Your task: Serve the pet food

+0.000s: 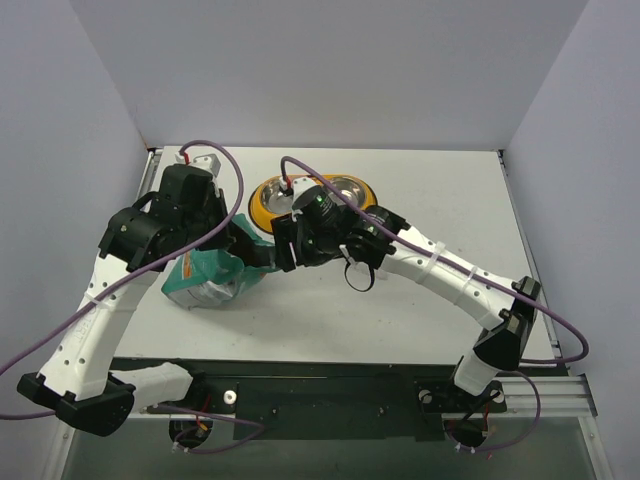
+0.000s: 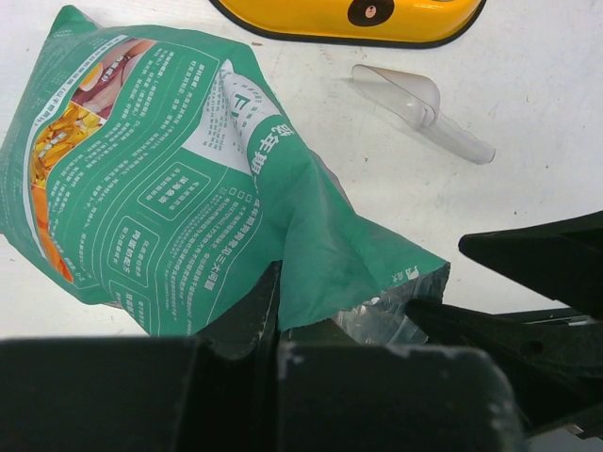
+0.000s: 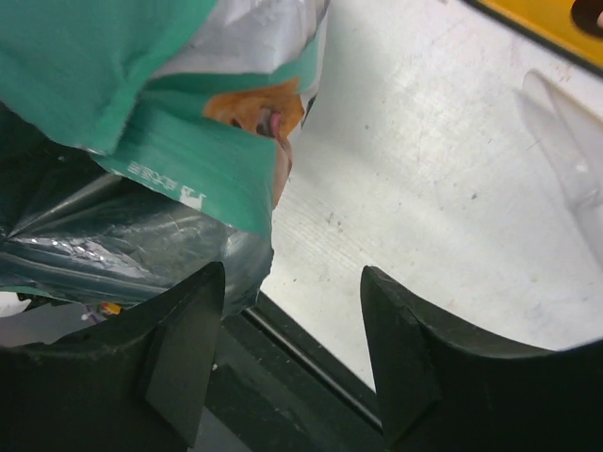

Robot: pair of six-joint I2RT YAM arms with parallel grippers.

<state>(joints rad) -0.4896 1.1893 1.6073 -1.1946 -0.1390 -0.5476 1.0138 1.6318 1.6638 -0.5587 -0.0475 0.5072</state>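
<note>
No kibble shows; it is hidden or out of view. The teal-and-white bag (image 1: 205, 282) is held up at a tilt left of centre, its torn silver-lined mouth (image 2: 396, 315) facing right. My left gripper (image 1: 255, 256) is shut on the bag's upper edge near the mouth (image 2: 275, 315). My right gripper (image 1: 284, 246) is open right at the mouth, its left finger (image 3: 179, 348) against the silver lining (image 3: 113, 250) and its right finger (image 3: 405, 363) over bare table. The yellow double-bowl feeder (image 1: 268, 200) stands just behind both grippers.
A clear plastic scoop (image 2: 424, 105) lies on the table to the right of the bag, and shows at the right of the right wrist view (image 3: 570, 160). A steel bowl (image 1: 343, 187) sits in the feeder. The right arm crosses the table's middle.
</note>
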